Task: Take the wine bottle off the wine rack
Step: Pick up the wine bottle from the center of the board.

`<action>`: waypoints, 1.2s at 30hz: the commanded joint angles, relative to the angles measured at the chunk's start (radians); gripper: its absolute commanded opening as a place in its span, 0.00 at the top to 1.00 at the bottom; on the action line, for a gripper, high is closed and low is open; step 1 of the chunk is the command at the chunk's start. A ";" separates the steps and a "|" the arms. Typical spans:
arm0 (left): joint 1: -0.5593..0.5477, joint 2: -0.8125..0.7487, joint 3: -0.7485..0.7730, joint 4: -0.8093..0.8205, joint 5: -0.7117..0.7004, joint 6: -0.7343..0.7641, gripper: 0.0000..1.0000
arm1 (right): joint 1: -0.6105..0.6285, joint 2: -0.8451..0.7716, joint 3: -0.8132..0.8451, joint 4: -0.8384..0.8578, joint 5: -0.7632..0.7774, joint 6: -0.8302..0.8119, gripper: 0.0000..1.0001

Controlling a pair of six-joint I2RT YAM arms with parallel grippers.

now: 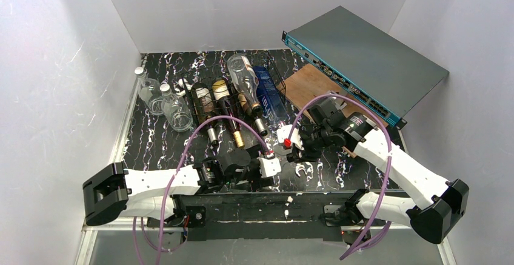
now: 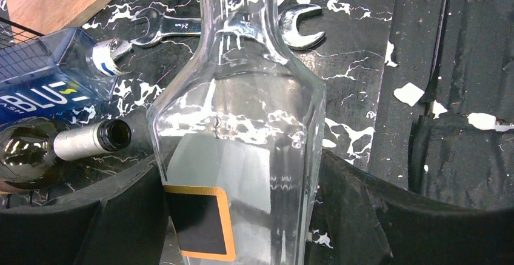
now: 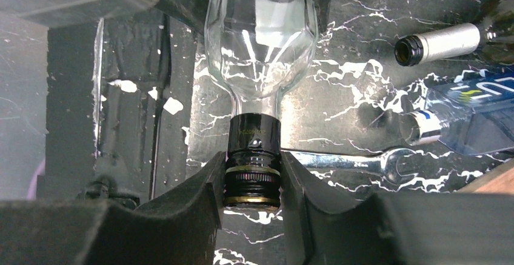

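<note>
Wine bottle (image 3: 260, 34), clear glass, off black wire wine rack (image 1: 195, 98) by near edge of table (image 1: 151, 144): right end effector (image 3: 251, 180) clamps its black cap (image 3: 254, 140), prob. steadying; left end effector (image 2: 239, 174) flanks body, contact unclear.

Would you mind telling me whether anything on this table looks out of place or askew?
Yes: a silver steel wrench lies loose on the black marbled table, a stray tool. The flat grey teal-edged box looks propped aslant in the far right corner.

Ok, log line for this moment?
clear bottle: off wine rack | right claw: shut on cap | left claw: flanking bottle, grip unclear
</note>
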 commanded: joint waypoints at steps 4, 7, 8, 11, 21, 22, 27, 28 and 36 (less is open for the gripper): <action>0.008 -0.085 -0.022 0.057 -0.029 -0.051 1.00 | -0.022 -0.001 0.088 -0.014 -0.123 -0.007 0.63; 0.010 -0.133 -0.041 0.057 -0.038 -0.077 1.00 | -0.050 0.002 0.107 -0.028 -0.159 -0.006 0.34; 0.012 -0.150 -0.049 0.056 -0.043 -0.084 1.00 | -0.060 0.002 0.115 -0.030 -0.168 -0.003 0.26; 0.016 -0.205 -0.073 0.056 -0.072 -0.105 1.00 | -0.095 0.003 0.145 -0.044 -0.208 0.002 0.13; 0.020 -0.492 -0.113 -0.031 -0.239 -0.187 1.00 | -0.190 0.020 0.243 -0.100 -0.328 -0.018 0.02; 0.020 -0.522 -0.111 -0.052 -0.275 -0.195 1.00 | -0.192 0.017 0.226 -0.083 -0.320 -0.005 0.02; 0.022 -0.665 -0.102 -0.096 -0.457 -0.191 1.00 | -0.197 -0.005 0.127 0.041 -0.276 0.063 0.02; 0.022 -0.686 -0.099 -0.104 -0.490 -0.178 1.00 | -0.200 -0.008 0.101 0.059 -0.275 0.073 0.02; 0.024 -0.785 -0.030 -0.201 -0.832 -0.147 1.00 | -0.231 -0.011 -0.020 0.164 -0.297 0.109 0.02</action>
